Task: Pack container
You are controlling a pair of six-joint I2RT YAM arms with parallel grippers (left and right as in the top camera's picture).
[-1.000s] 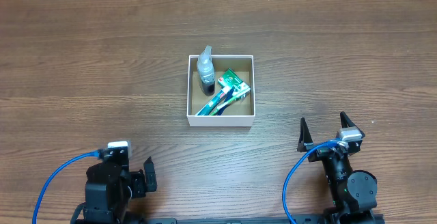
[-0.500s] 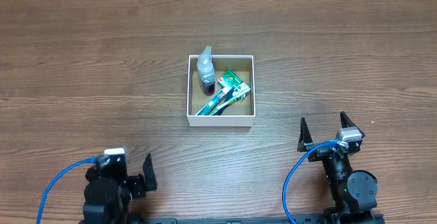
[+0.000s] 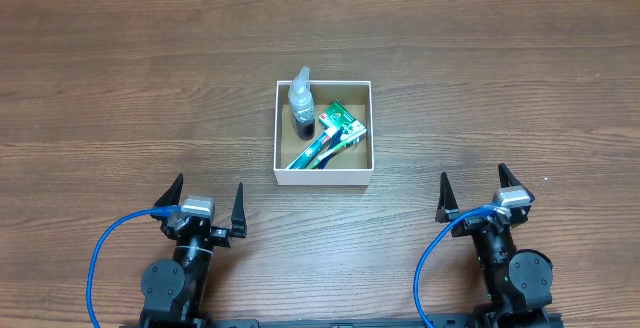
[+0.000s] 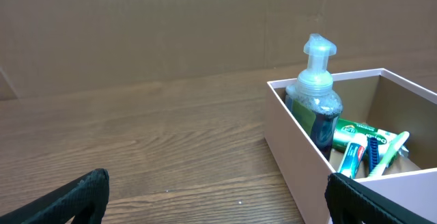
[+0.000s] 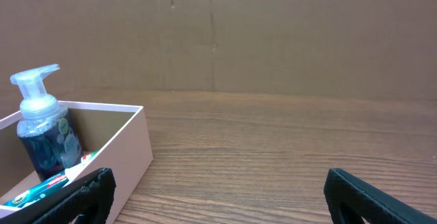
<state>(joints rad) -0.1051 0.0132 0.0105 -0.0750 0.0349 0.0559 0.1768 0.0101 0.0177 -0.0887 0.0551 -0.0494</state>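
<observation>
The container (image 3: 322, 174), a small white box with a brown inside, sits mid-table. It holds a clear pump bottle (image 3: 301, 107) with dark liquid, a green packet (image 3: 343, 120) and toothbrushes (image 3: 322, 149). It also shows in the left wrist view (image 4: 293, 157) and in the right wrist view (image 5: 126, 152), with the bottle (image 4: 314, 108) (image 5: 42, 132) standing in it. My left gripper (image 3: 206, 199) is open and empty, near the front edge, left of the box. My right gripper (image 3: 481, 193) is open and empty, near the front edge, right of the box.
A brown cardboard wall (image 4: 171, 26) stands behind the wooden table (image 3: 120, 88). Blue cables (image 3: 105, 248) run from both wrists at the front edge.
The left arm has swung round and come forward: its gripper now points toward the back, past the left side of the box, with both fingers spread. The right arm has not moved.
</observation>
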